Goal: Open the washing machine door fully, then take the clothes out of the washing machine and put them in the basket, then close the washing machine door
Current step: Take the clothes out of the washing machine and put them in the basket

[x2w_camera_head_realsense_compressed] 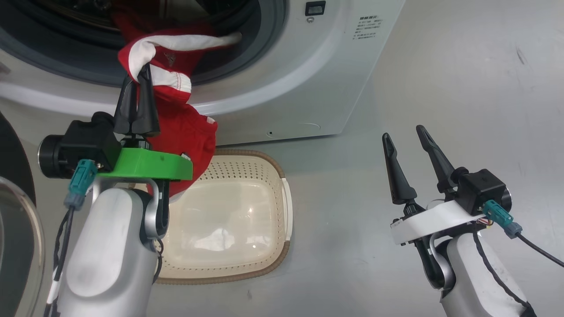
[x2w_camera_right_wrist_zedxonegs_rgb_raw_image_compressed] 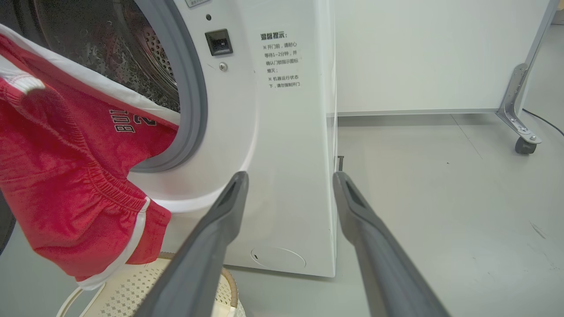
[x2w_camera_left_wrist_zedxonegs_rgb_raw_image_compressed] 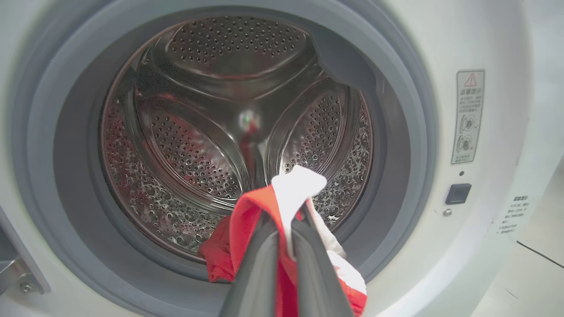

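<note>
- Head view: the clothes [x2w_camera_head_realsense_compressed: 185, 127], a red garment with white trim, trail out of the washing machine [x2w_camera_head_realsense_compressed: 282, 88] mouth and hang down its white front.
- One end of the fabric lies inside the opening; the lower hem hangs just over the back edge of the basket [x2w_camera_head_realsense_compressed: 242, 169] – I cannot tell whether it touches.
- My left gripper [x2w_camera_head_realsense_compressed: 142, 77] is clenched on the garment, its two dark fingers pinched together on a fold of white and red cloth at the mouth of the opening.
- Left wrist view: past the pinched cloth I see the steel drum [x2w_camera_left_wrist_zedxonegs_rgb_raw_image_compressed: 211, 132], ringed by the grey gasket [x2w_camera_left_wrist_zedxonegs_rgb_raw_image_compressed: 396, 132].
- The cream basket sits on the floor [x2w_camera_head_realsense_compressed: 440, 66] directly in front of the machine, with nothing lying on its bottom.
- The washing machine door [x2w_camera_head_realsense_compressed: 15, 167] stands open at my far left, its black rim and clear glass at the picture's edge.
- My right gripper [x2w_camera_head_realsense_compressed: 402, 131] hangs well apart to the right above bare floor – fingers spread wide, grasping nothing.
</note>
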Tool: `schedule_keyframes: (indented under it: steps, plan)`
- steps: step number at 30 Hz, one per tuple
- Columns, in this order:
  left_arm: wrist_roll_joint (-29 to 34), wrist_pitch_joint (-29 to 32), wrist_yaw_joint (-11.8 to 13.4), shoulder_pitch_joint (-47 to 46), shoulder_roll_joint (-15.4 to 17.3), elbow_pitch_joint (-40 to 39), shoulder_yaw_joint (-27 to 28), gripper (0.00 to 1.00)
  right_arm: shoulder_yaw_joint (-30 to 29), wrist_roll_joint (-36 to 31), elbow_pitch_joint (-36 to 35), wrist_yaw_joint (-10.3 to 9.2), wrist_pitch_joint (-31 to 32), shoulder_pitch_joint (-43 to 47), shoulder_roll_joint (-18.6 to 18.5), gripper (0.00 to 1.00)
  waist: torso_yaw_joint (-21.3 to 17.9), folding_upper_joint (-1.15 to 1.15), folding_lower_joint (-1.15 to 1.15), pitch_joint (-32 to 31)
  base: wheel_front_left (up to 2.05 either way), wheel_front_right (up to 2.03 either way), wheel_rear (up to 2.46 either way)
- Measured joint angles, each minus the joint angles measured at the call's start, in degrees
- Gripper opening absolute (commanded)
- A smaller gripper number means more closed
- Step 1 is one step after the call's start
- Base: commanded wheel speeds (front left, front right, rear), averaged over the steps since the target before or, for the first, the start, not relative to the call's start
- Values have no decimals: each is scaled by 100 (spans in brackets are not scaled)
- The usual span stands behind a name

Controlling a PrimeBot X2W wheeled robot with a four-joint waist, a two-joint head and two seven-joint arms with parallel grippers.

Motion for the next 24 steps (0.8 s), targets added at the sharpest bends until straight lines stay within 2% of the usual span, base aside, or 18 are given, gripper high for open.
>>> schedule_keyframes:
  steps: [13,24]
  plan:
    - [82,-2,1,619,7,-1268,-156,0,47,-43,13,0,0,182,7,100,195,0,0,-300,0,0,0]
    - [11,-27,5,1586,32,-1172,-259,0,55,-86,7,0,0,210,7,100,269,0,0,-346,0,0,0]
